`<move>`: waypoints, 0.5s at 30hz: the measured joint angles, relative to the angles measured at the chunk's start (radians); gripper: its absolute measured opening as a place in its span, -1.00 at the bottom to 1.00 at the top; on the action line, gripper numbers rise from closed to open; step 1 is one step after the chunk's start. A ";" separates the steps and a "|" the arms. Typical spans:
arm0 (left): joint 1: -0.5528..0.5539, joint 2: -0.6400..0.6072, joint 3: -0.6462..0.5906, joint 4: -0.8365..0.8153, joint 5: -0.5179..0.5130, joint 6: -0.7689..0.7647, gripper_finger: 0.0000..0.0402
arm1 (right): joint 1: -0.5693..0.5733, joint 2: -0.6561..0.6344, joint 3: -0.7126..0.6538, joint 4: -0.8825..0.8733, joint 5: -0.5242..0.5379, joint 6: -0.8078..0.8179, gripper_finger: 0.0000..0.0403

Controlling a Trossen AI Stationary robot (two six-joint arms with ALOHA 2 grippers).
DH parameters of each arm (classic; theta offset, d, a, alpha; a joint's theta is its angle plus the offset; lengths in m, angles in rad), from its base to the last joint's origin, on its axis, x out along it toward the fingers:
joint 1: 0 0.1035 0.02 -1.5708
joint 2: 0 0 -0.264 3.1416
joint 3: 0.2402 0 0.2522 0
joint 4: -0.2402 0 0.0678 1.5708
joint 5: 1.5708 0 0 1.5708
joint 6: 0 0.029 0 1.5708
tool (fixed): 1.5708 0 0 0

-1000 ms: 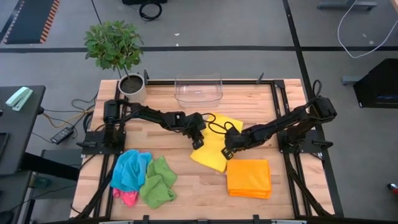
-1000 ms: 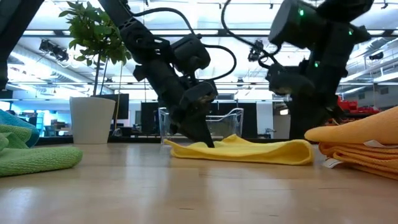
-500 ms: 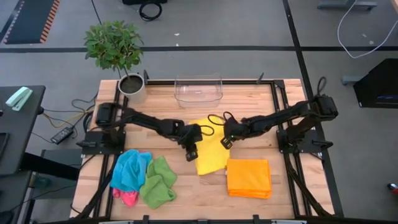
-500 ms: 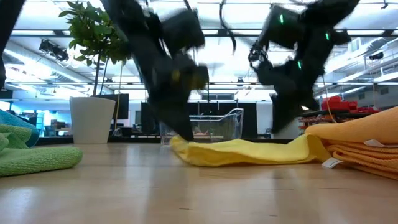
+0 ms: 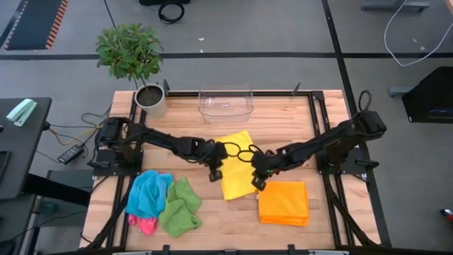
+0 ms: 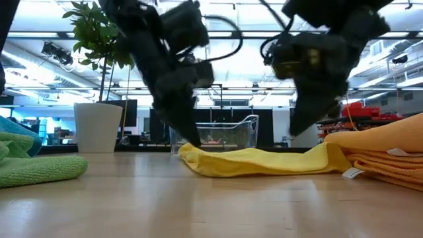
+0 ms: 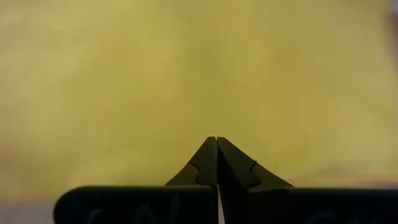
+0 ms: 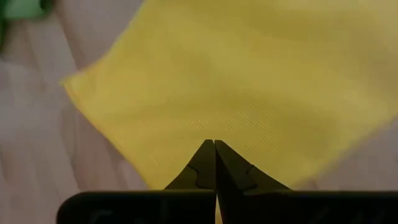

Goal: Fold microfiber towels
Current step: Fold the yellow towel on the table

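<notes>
Both arms have shifted a little since a second ago, and the yellow towel (image 5: 237, 166) went from a wide flat spread to a narrower folded shape in the middle of the bench (image 5: 191, 106).

Biggest to smallest, so the bench first: light wood, black frame rails down each side. On its far edge there's a clear bin (image 5: 226, 102) and a white pot with a plant (image 5: 130, 53) at the far left corner.

Arms next. Left arm reaches in from the left side, right arm from the right, and they nearly meet over the yellow towel. Left gripper (image 5: 214, 173) sits at the towel's left edge, fingers pinched together with nothing visibly between them; its wrist view shows the tips pointing down right over yellow cloth. Right gripper (image 5: 257, 181) is at the towel's right edge, near the front corner, also closed tight and empty as far as I can see.

Towels: a neat orange stack (image 5: 283, 202) lies just right of the yellow one at the front. Front left there's a loose heap, blue (image 5: 147, 193) on top, green (image 5: 180, 208) beside it, and a bit of pink (image 5: 146, 225) poking out underneath.
</notes>
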 joint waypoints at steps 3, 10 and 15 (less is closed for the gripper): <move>0.026 0.028 -0.022 0.015 0.002 -0.004 -0.97 | 0.010 0.061 0.000 0.143 -0.001 0.025 -0.99; 0.077 0.043 -0.083 0.045 0.046 -0.007 -0.98 | 0.017 0.250 0.140 0.314 0.015 -0.014 -0.99; 0.083 0.042 -0.087 0.040 0.049 -0.004 -0.97 | 0.013 0.378 0.292 0.186 0.060 -0.062 -0.99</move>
